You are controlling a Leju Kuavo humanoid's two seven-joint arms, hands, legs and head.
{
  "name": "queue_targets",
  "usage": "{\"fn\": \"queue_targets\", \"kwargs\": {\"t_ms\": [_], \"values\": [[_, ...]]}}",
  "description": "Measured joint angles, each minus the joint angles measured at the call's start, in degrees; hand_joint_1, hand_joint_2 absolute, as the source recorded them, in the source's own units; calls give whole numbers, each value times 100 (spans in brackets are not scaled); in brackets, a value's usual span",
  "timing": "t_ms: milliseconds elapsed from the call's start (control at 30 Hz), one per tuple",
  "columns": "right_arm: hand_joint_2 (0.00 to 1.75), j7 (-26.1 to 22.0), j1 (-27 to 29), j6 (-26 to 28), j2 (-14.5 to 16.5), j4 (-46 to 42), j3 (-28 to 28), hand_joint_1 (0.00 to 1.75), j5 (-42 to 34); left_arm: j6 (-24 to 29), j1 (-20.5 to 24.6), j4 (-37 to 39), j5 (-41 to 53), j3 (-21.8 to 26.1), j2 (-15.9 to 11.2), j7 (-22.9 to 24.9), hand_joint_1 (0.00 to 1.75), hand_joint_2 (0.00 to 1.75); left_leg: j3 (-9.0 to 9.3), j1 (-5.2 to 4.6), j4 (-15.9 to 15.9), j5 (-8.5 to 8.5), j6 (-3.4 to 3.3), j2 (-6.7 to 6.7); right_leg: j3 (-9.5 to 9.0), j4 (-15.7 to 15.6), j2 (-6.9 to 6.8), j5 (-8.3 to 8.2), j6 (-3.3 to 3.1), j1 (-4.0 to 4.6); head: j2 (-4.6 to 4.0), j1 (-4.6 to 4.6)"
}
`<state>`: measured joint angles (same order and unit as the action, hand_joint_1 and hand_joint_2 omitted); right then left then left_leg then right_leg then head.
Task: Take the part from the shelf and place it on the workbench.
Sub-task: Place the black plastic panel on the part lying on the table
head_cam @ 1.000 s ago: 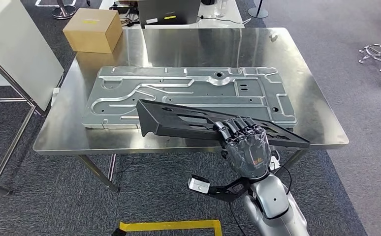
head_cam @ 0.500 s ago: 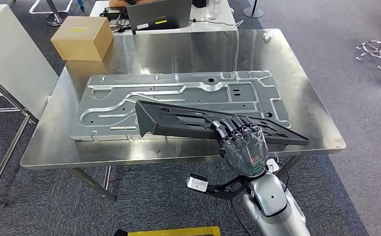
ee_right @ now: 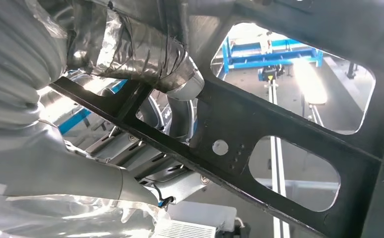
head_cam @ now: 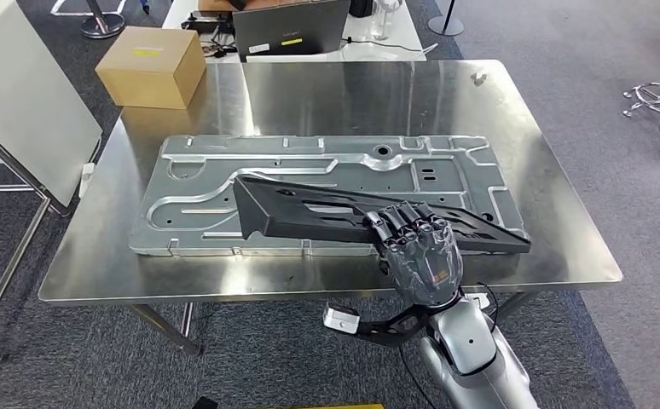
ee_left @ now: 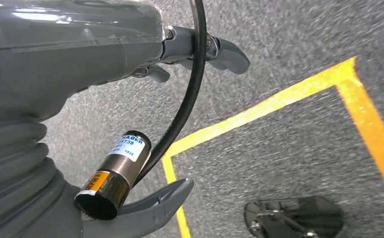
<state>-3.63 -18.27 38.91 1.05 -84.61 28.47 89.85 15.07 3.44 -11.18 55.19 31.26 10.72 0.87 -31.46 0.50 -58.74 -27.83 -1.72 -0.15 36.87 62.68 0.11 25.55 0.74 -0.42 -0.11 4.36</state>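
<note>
My right hand (head_cam: 420, 260) grips the long black part (head_cam: 344, 213) over the steel worktop (head_cam: 565, 247).

From the head view I see the part held lengthwise across the worktop, above the near edge of the large stamped metal panel (head_cam: 224, 170) lying there; whether it touches the panel I cannot tell. My fingers (head_cam: 408, 223) curl over the part's near edge, right of its middle. The right wrist view looks through the part's (ee_right: 289, 124) cut-out openings. My left hand (ee_left: 145, 54) hangs over grey carpet (ee_left: 299, 54) with yellow floor tape (ee_left: 279, 104); it is open. A cardboard box (head_cam: 149, 66) sits on the worktop's far left corner.
</note>
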Motion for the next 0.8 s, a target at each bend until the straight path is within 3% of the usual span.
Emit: {"fn": "queue_targets", "kwargs": {"t_ms": [33, 100, 200, 233, 300, 333, 367, 400, 467, 500, 567, 667, 700, 733, 800], "values": [[175, 8, -5, 0, -2, 1, 1, 175, 0, -4, 6, 1, 2, 2, 1, 1, 0, 175, 26, -8, 4, -30, 28, -2, -88, -205, -1, -52, -28, 18, 0, -1], [175, 26, -12, 0, -5, 1, 3, 175, 0, -10, 14, 1, 5, 4, 1, 4, 0, 175, 54, -14, 36, -65, 90, -4, -142, -316, 6, -12, -72, 40, 0, -1], [175, 38, -16, 0, -9, -2, 6, 175, 0, -8, 17, -2, 16, 8, 1, 10, 0, 175, 29, -11, -134, -199, 176, 9, -266, -421, 16, 4, -157, -23, 0, -15], [175, 39, -20, 0, -10, -3, 12, 175, 0, -7, 20, -2, 25, 8, 1, 11, 0, 175, -100, -4, -404, -322, 201, 10, -321, -453, 11, 18, -188, -41, 0, -21], [175, 41, -25, 0, -11, 3, 31, 175, 0, -6, 14, -1, 46, 8, 1, 12, 0, 175, -543, 13, -1165, -594, 242, 9, -387, -461, 4, 73, -227, -34, 0, -35], [175, 42, -21, 0, -11, 8, 45, 175, 0, -7, 5, -1, 56, 8, 1, 13, 0, 175, -751, 19, -1456, -641, 258, 10, -416, -456, 9, 106, -232, -31, 0, -33], [175, 42, -16, 0, -11, 13, 57, 175, 0, -7, -5, -1, 60, 8, 1, 14, 0, 175, -872, 22, -1551, -567, 267, 10, -452, -449, 16, 143, -230, -29, 0, -35], [175, 42, -14, 0, -11, 16, 68, 175, 0, -8, -11, -1, 61, 8, 1, 15, 0, 175, -880, 23, -1416, -368, 268, 11, -497, -439, 25, 185, -222, -30, 0, -35], [175, 42, -13, 0, -11, 19, 84, 175, 0, -7, -14, -1, 61, 9, -1, 15, 0, 175, -646, 22, -702, 149, 242, 10, -596, -419, 35, 280, -190, -32, 0, -33], [175, 43, -17, 0, -11, 19, 87, 175, 0, -5, -13, -1, 62, 9, -2, 15, 0, 175, -506, 12, -359, 299, 220, 9, -629, -404, 39, 327, -161, -21, 0, -35], [175, 45, -21, 0, -13, 19, 93, 175, 0, -3, -6, -1, 64, 11, -4, 15, 0, 175, -373, -12, -68, 327, 159, 4, -656, -410, 42, 380, -98, -2, 0, -33], [175, 50, -26, 0, -13, 15, 99, 175, 0, 3, -7, -1, 70, 17, -7, 15, 0, 175, -322, 3, 2, 289, 56, -2, -681, -415, 36, 436, -11, 10, 0, -33], [175, 51, -32, 0, -13, 13, 100, 175, 0, 4, -7, -1, 71, 19, -8, 15, 0, 175, -292, 19, 33, 282, 20, -2, -631, -291, 30, 504, 15, 10, 0, -30], [175, 53, -36, 0, -13, 11, 101, 175, 0, 5, -4, -1, 72, 20, -7, 15, 0, 175, -260, 34, 57, 271, -16, 0, -504, -37, 25, 621, 40, 6, 0, -26], [175, 55, -26, 0, -17, 15, 102, 175, 0, 5, -2, -1, 72, 22, -7, 15, 0, 175, -215, 29, 66, 224, -62, 4, -40, 755, 19, 902, 75, -7, 0, -22]]}}
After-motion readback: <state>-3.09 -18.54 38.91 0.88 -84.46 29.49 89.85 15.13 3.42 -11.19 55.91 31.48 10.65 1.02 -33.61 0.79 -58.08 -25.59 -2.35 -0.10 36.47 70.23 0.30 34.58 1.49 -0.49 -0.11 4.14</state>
